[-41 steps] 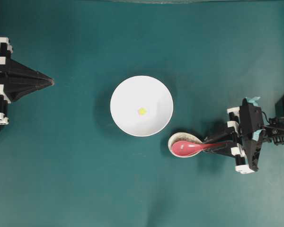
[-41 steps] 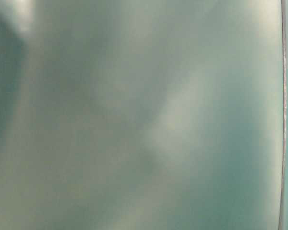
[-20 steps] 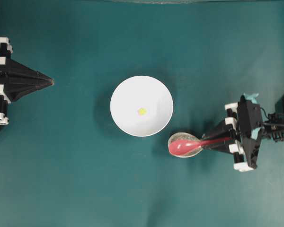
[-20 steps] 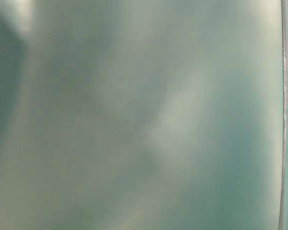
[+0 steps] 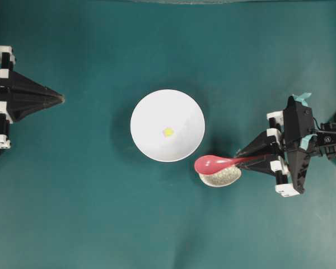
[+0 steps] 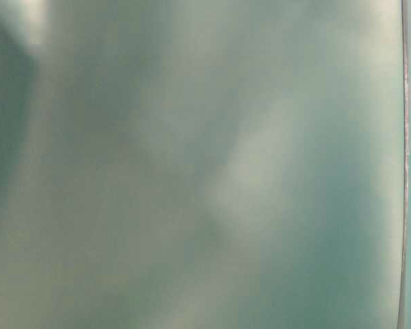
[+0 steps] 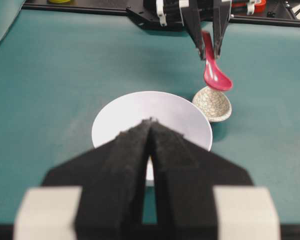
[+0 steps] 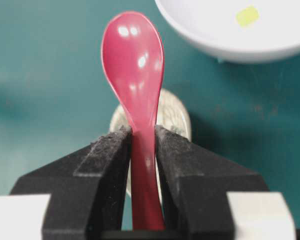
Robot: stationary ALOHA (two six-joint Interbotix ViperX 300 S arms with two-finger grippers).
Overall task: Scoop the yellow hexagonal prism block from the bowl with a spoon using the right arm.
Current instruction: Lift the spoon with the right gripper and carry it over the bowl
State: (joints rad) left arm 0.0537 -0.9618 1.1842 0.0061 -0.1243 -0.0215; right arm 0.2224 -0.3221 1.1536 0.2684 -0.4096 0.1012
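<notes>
Right gripper [image 5: 242, 158]: clamped on the handle of the spoon [image 5: 213, 163], near the right edge of the table [image 5: 89, 213]; black pads [image 8: 110, 150] press the handle from both sides in the right wrist view.
Spoon: lifted, scoop pointing toward the table's middle, hanging over the top part of the spoon rest [image 5: 221, 177]; clear of the rest in the left wrist view, tilted scoop-down there.
Bowl [image 5: 151, 106]: large, white, round, at the middle of the table; rim just beside the spoon's scoop on its lower right, apart from it.
Yellow hexagonal prism block [image 5: 168, 131]: lying on the bowl's floor near its centre, alone, uncovered.
Spoon rest: small, speckled, egg-shaped, just off the bowl's lower right rim, directly under the held spoon.
In the way: only the bowl's near rim between scoop and block.
Left gripper [image 5: 60, 98]: at the left edge of the table, fingers pressed together to a point, gripping nothing, well apart from the bowl.
Table-level view: blurred teal, little to make out.
</notes>
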